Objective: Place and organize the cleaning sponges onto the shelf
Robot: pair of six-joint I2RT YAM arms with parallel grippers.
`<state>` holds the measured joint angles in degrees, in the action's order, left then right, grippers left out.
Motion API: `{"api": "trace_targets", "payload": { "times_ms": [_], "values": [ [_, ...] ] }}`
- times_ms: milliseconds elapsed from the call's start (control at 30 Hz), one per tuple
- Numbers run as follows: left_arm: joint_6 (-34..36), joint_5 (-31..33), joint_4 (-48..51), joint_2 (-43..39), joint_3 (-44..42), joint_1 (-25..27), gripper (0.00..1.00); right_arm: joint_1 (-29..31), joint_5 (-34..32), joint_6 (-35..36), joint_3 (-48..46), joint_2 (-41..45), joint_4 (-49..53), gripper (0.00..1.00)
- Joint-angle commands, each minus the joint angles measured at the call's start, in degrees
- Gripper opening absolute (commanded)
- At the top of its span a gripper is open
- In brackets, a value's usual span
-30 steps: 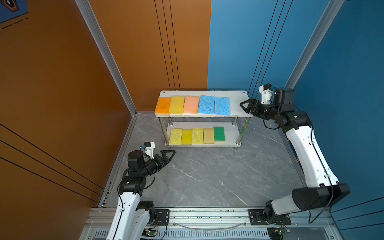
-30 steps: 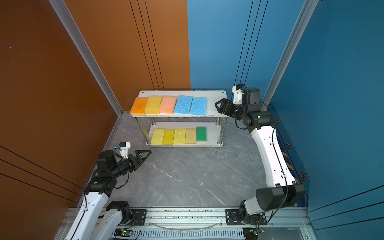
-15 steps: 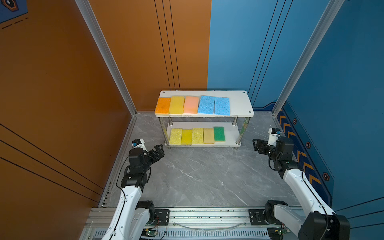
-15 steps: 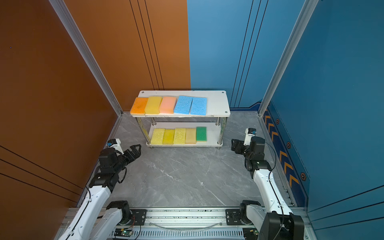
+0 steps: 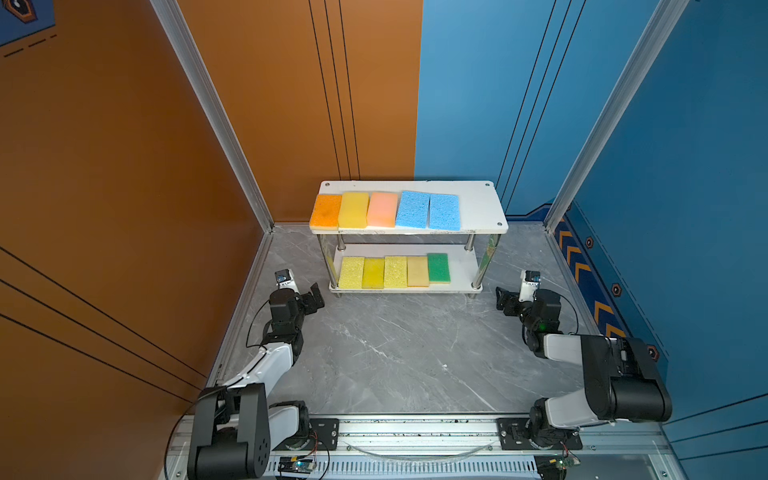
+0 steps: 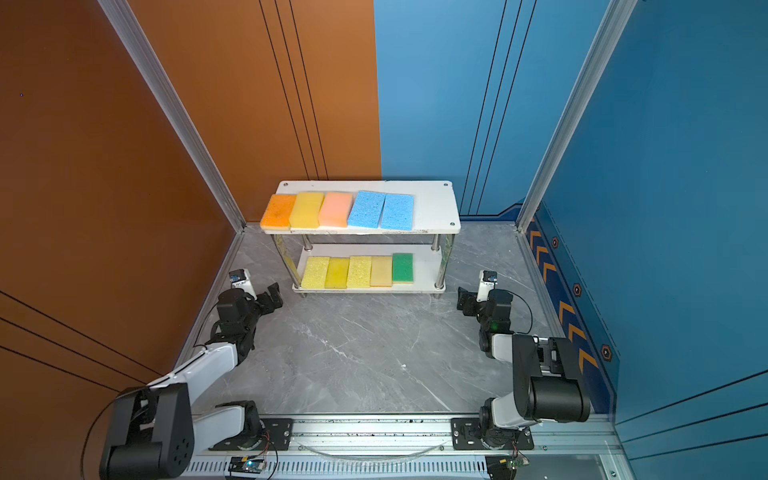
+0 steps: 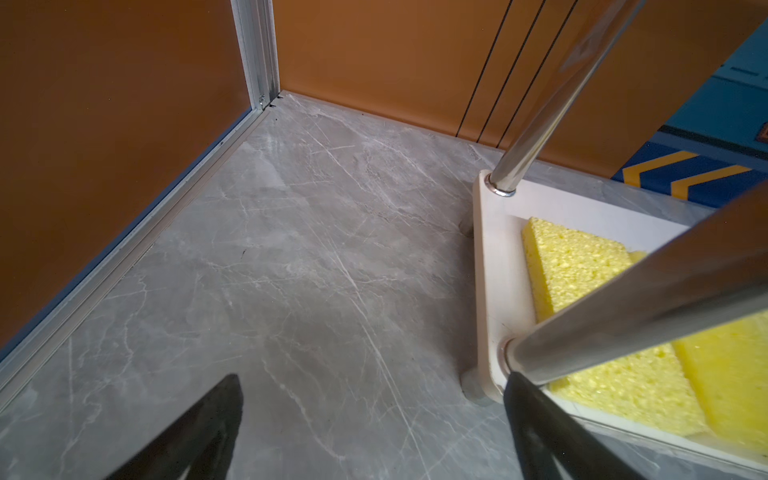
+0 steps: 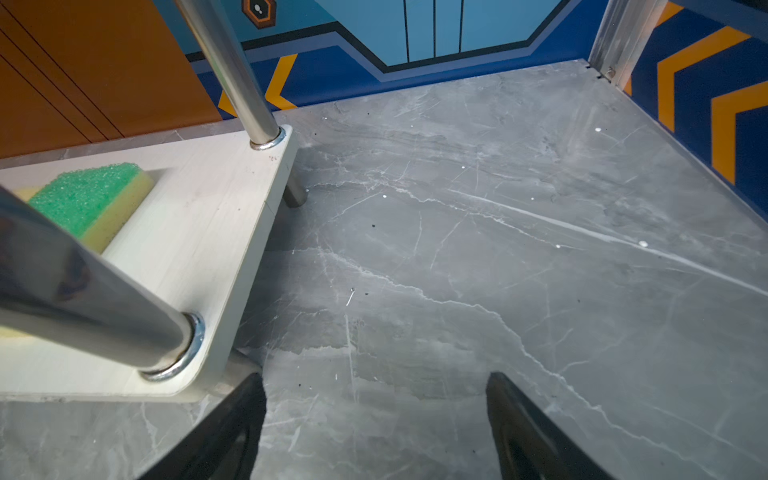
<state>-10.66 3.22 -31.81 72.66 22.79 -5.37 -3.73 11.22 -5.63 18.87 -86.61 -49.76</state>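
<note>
The white two-tier shelf (image 5: 482, 208) (image 6: 436, 208) stands at the back of the floor. Its top board carries an orange sponge (image 5: 326, 211), a yellow one (image 5: 354, 209), a pink one (image 5: 382, 209) and two light blue ones (image 5: 412, 209). The lower board (image 7: 494, 249) (image 8: 199, 232) holds three yellow sponges (image 5: 373, 273) (image 7: 577, 266), a beige one (image 5: 417, 271) and a green-faced one (image 5: 439, 268) (image 8: 83, 195). My left gripper (image 5: 316, 296) (image 7: 372, 376) hangs open and empty off the shelf's front left corner. My right gripper (image 5: 503, 297) (image 8: 375, 374) is open and empty off the front right corner.
Grey marble floor (image 5: 395, 353) lies between the two arms. Orange walls (image 5: 124, 187) close the left and the left half of the back, blue walls (image 5: 685, 187) the rest of the back and the right. The arm bases sit on a metal rail (image 5: 415, 428) at the front edge.
The right arm has dropped from beside the shelf's top board to low over the floor at the front right corner. The left arm has folded back and turned toward the shelf.
</note>
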Motion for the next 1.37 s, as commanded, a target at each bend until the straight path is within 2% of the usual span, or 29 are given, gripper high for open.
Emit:
{"api": "trace_targets", "payload": {
  "times_ms": [0, 67, 167, 233, 267, 333, 367, 433, 533, 1067, 1333],
  "values": [
    [3.7, -0.5, -12.0, 7.3, -0.9, -0.4, 0.98, 1.0, -3.0, 1.8, -4.0, -3.0, -16.7, 0.85],
    [5.0, -1.7, -14.7, 10.7, -0.6, 0.4, 0.98, 0.8, -4.1, 1.7, -4.0, -2.0, -14.9, 0.86],
    [10.2, 0.0, -17.2, 12.9, -1.2, 4.9, 0.98, 1.1, -4.2, 1.8, -2.5, -2.4, -12.9, 0.87],
    [13.9, 2.6, -29.3, 17.0, -4.7, 8.4, 0.98, 1.6, -5.2, 2.1, -1.1, -2.2, -9.8, 0.88],
    [15.3, 4.6, -31.6, 17.9, -5.5, 9.9, 0.98, 2.0, -5.9, 2.2, -0.2, -2.4, -8.7, 0.88],
    [15.3, 7.4, -28.7, 16.6, -5.2, 10.9, 0.98, 2.4, -6.7, 2.5, 1.8, -2.0, -3.9, 0.89],
    [15.0, 8.0, -29.3, 17.2, -5.1, 11.0, 0.98, 2.9, -8.0, 2.6, 2.0, -2.1, -3.6, 0.95],
    [13.6, 9.8, -27.1, 17.4, -3.5, 10.2, 0.98, 3.2, -9.0, 2.6, 2.1, -2.1, -3.3, 1.00],
    [10.1, 8.9, -21.9, 17.0, -1.3, 7.3, 0.98, 3.2, -9.1, 2.6, 2.1, -2.1, -3.3, 1.00],
    [10.3, 9.4, -22.0, 16.8, -1.5, 7.6, 0.98, 3.3, -9.3, 2.6, 2.1, -2.0, -3.4, 1.00],
    [10.3, 9.4, -22.0, 16.8, -1.5, 7.7, 0.98, 4.1, -11.7, 2.9, 1.9, -2.0, -3.4, 1.00]
  ]
}}
